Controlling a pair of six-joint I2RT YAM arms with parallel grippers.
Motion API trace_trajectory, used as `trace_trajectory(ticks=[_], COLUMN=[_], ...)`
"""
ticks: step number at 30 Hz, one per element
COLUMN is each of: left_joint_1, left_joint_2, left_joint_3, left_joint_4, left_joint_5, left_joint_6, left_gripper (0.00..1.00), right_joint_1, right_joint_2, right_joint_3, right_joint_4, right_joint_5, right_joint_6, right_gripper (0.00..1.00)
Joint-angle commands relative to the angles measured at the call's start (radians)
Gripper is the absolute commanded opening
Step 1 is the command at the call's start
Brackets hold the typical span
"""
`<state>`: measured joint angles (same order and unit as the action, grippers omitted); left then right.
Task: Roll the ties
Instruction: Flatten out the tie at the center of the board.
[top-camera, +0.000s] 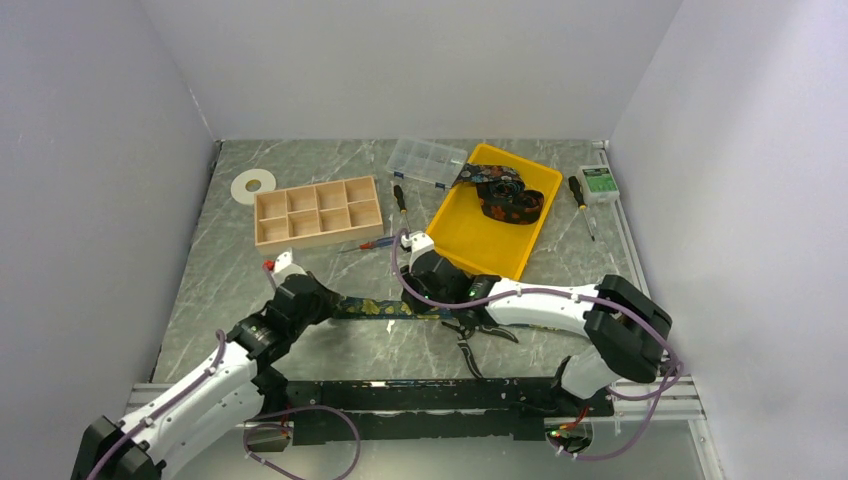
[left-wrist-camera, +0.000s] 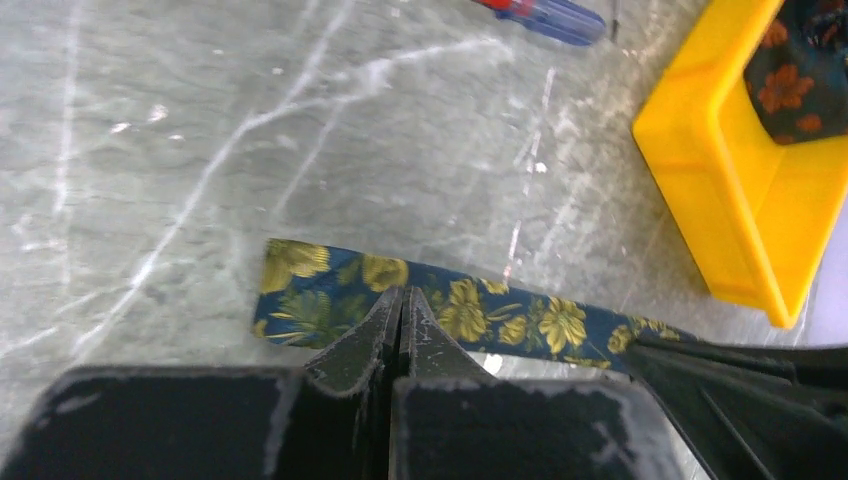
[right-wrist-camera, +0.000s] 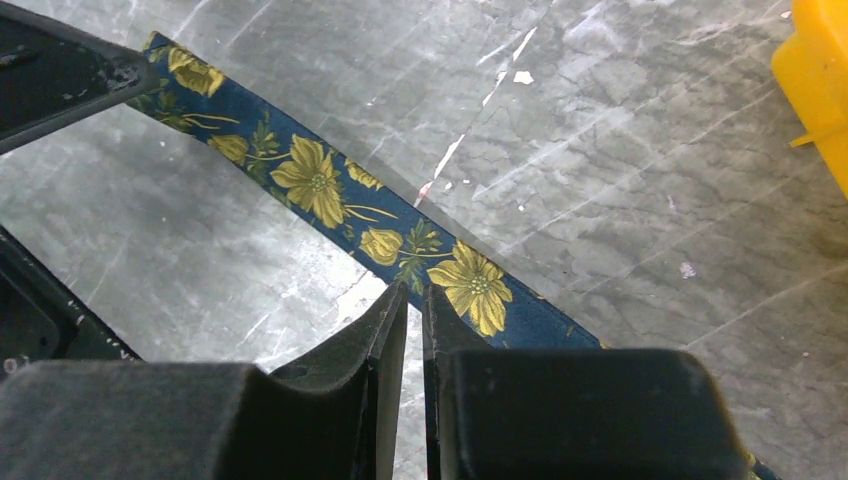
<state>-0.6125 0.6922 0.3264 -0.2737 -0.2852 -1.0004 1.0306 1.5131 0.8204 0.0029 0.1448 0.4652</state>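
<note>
On the marble table (top-camera: 205, 300), reading from the left, I note a wooden divider box (top-camera: 318, 212) toward the back, well apart from the work. In front of it, near the table's front edge, the flat tie (top-camera: 385, 309) lies as a straight strip, navy with yellow flowers, between the two arms. The left gripper (left-wrist-camera: 401, 300) is at the tie's left end. Its jaws are pressed together and its tips reach the strip's near edge. I cannot tell whether any cloth is pinched. The right gripper (right-wrist-camera: 415, 295) is over the strip further right. Its jaws stand a narrow slit apart, and I see nothing between them. Black-handled pliers (top-camera: 470, 345) lie just below that arm. Behind, a coiled tie (top-camera: 505, 195) rests in the yellow tray (top-camera: 475, 245).
</note>
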Motion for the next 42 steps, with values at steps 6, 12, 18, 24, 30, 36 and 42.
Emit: trace_trajectory(ticks=[6,12,18,24,30,36,42], left_joint_1=[0.196,0.216,0.220,0.221,0.221,0.223,0.224], left_joint_2=[-0.010,0.017,-0.067,-0.126,-0.186,-0.221,-0.166], left_joint_3=[-0.103,-0.101,-0.116,-0.092,-0.013,-0.033,-0.055], left_joint_4=[0.006,-0.061,-0.131,-0.175,-0.243,-0.278,-0.226], left_joint_5=[0.096,0.056,0.000,-0.008,0.000,-0.042,-0.037], left_joint_6=[-0.071,-0.125,-0.138,-0.115,-0.062,-0.075,-0.064], left_gripper=[0.03,0.03,0.03,0.07,0.24,0.52,0.60], right_joint_1=[0.003,0.004,0.013,0.034,0.060,0.082,0.082], right_joint_2=[-0.034,-0.032,-0.008,0.023,0.083,0.254,0.410], right_joint_3=[-0.011,-0.018,-0.005,0.041,0.143,0.310,0.438], right_joint_4=[0.075,0.084,0.090,0.069,0.052,0.031,0.002], right_joint_5=[-0.041,-0.046,-0.074,-0.083,-0.109,-0.168,-0.207], right_joint_6=[0.020,0.027,0.029,0.019,0.006,-0.019,-0.049], right_gripper=[0.15,0.15,0.15,0.27,0.27,0.11,0.04])
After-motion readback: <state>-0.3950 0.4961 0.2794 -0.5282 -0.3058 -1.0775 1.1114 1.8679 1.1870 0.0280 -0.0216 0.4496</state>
